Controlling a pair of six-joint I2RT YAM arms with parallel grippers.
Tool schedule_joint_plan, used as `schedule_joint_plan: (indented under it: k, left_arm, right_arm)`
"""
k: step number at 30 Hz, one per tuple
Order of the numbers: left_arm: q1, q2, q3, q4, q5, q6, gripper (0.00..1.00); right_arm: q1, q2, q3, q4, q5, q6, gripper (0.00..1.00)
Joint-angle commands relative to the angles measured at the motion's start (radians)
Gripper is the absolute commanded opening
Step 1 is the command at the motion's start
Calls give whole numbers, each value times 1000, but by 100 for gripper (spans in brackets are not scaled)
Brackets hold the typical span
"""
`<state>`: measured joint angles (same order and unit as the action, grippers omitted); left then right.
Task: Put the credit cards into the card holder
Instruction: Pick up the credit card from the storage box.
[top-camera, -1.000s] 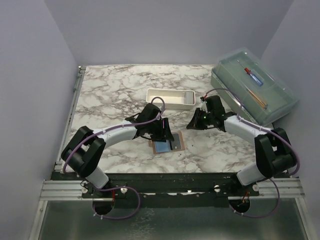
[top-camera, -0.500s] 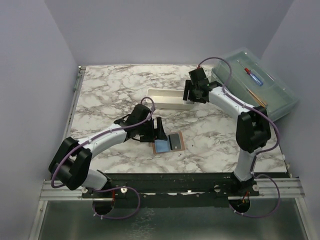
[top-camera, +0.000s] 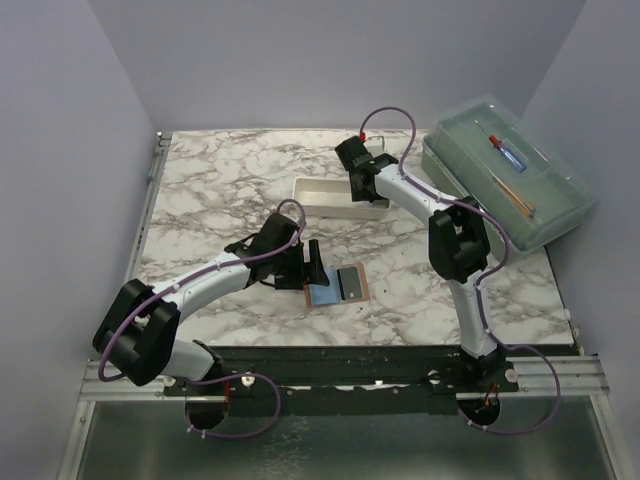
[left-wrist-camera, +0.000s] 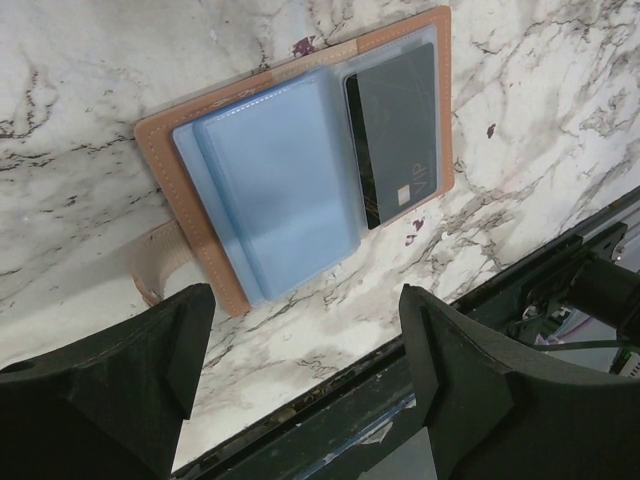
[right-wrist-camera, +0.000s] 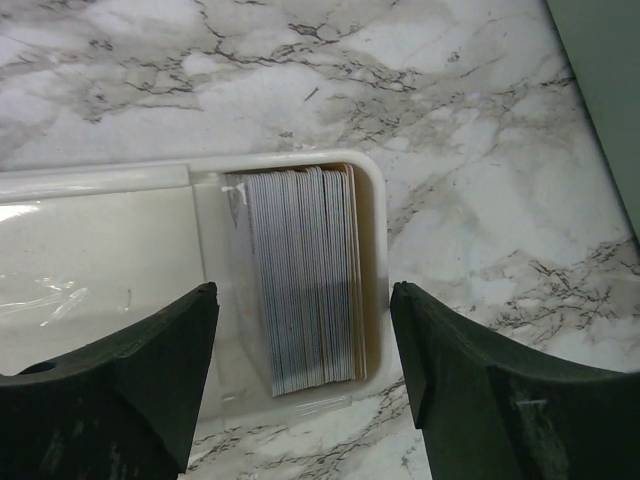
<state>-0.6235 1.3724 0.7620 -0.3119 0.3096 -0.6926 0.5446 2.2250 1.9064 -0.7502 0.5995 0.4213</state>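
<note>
The card holder (top-camera: 341, 287) lies open on the marble near the front edge, tan-rimmed (left-wrist-camera: 165, 150) with a blue-grey inside. A dark card (left-wrist-camera: 397, 130) sits in its right panel. Pale blue layers (left-wrist-camera: 275, 185) cover the left panel. My left gripper (top-camera: 311, 264) hovers open at the holder's left end, and in the left wrist view it (left-wrist-camera: 305, 350) has nothing between its fingers. A stack of credit cards (right-wrist-camera: 305, 275) stands on edge in the right end of the white tray (right-wrist-camera: 375, 240). My right gripper (right-wrist-camera: 303, 330) hangs open above that stack, over the tray (top-camera: 318, 190).
A large clear lidded box (top-camera: 505, 165) with pens inside stands at the back right. The table's front edge and black rail (left-wrist-camera: 440, 330) lie just beyond the card holder. The tray's left part (right-wrist-camera: 90, 250) holds clear plastic film.
My right arm has swung from beside the card holder back to above the tray, and its jaws have opened. My left gripper has opened wider and stayed by the holder.
</note>
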Motion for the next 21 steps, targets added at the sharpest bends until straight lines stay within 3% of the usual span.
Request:
schedule_joint_plan:
  k: [1,9,21]
  left_arm:
    - [4,-33,-16,-4,-30,16,81]
    - [5,-32,-21,2,-30,16,81]
    - [5,-23,-20,11,-16,16,81]
  right_arm:
    - [8,51,44,-95,138,-6,74]
    - [9,21,27,-93,155,-19,57]
    - [19,17,51,-98,179,-80,56]
